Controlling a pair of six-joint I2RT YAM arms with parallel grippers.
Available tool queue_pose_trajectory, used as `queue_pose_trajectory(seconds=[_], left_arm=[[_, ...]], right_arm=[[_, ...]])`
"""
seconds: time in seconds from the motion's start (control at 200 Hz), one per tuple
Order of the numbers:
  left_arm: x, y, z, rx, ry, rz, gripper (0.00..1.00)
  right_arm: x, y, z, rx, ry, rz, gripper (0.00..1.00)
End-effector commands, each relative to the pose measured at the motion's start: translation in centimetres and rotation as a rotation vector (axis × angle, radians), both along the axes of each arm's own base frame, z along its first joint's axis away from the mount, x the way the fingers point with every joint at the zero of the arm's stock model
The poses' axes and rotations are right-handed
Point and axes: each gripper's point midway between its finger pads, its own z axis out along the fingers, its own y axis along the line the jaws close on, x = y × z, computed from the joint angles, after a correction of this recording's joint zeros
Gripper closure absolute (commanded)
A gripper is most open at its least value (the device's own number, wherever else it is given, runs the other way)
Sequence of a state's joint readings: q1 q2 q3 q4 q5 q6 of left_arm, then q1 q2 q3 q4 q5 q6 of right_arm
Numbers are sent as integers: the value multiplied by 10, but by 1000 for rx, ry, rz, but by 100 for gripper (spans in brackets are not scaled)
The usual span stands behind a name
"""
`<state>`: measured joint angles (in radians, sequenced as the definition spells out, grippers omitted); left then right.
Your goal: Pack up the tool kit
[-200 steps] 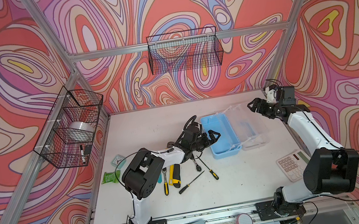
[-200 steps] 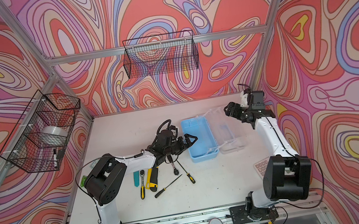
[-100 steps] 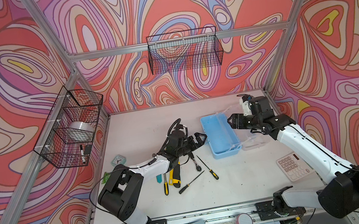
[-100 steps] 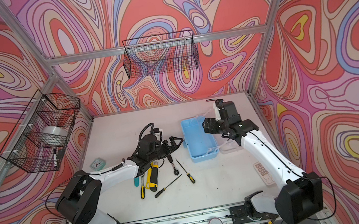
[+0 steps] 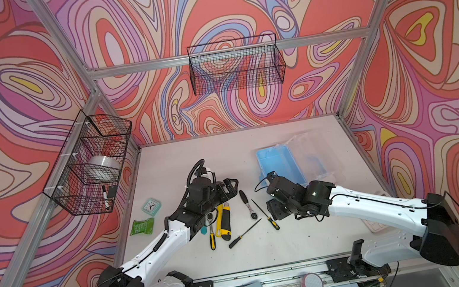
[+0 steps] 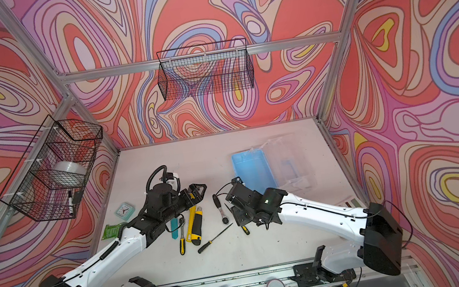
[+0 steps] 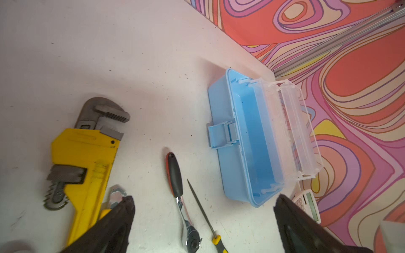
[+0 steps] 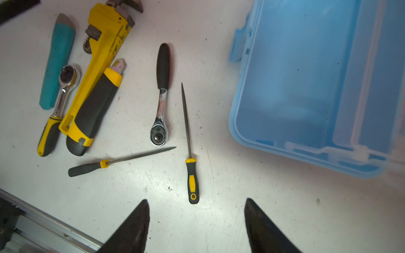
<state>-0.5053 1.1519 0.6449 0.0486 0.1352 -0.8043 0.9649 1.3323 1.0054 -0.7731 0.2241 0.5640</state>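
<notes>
your left pincer (image 5: 230, 186) reaches in from the near left on a low, stretched arm, its jaws spread wide with nothing between them; your right pincer (image 5: 273, 210) comes in from the near right, wrist bent down toward the surface, jaws apart and empty

Walls: we see swirling red, pink, lilac and yellow patterns (image 5: 230, 0).
Frame: aluminium struts (image 5: 360, 33).
Baskets: we count two black wire ones (image 5: 236, 65), (image 5: 91, 163).
Tabletop: white, speckled (image 5: 192, 153).
</notes>
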Motion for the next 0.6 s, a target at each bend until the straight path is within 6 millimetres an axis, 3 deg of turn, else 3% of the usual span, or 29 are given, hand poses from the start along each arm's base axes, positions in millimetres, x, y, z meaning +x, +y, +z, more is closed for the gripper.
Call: queue_pose_trajectory(seconds=[0.0,0.376,0.596], left_arm=[[-13,24,-24,103,61,41,0],[-31,32,-41,100,122,39,0],[-38,42,-39,127,109,61,0]], right_arm=[[-7,-6,-23,-38,34,-70,33],[-9,12,-71,-52,92,-28,48],[-10,15,-95,-90,127,-17,51]])
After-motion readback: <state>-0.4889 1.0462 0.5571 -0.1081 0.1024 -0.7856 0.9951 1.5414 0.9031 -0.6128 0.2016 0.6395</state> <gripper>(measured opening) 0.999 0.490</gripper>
